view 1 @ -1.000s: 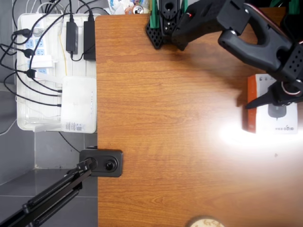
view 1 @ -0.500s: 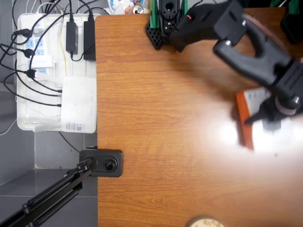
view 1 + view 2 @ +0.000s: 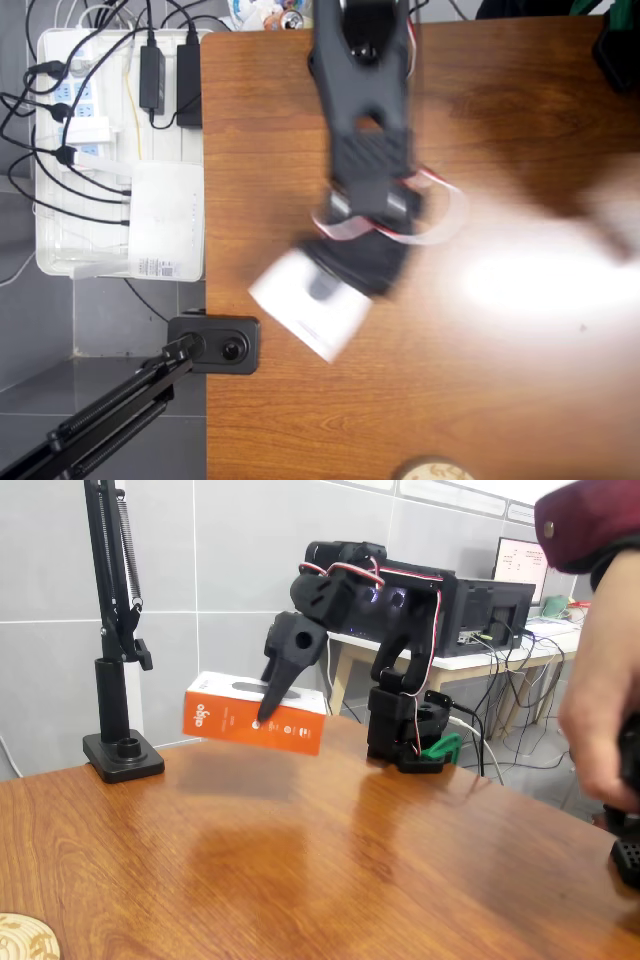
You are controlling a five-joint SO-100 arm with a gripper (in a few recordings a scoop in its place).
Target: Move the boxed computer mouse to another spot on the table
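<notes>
One box, one tool, one surface. Tool clamped on box, one dark finger across orange side; other finger hidden behind. Box held in air, tilted, clear of surface, near lamp stand. From overhead, box blurred, print unreadable, probably over left part of surface, beside clamp. One hand cut off at right edge.

Black arm stretched out from the far-edge base, gripper angled downward, fingers clamped, raised above the surface, motion-blurred overhead.
</notes>
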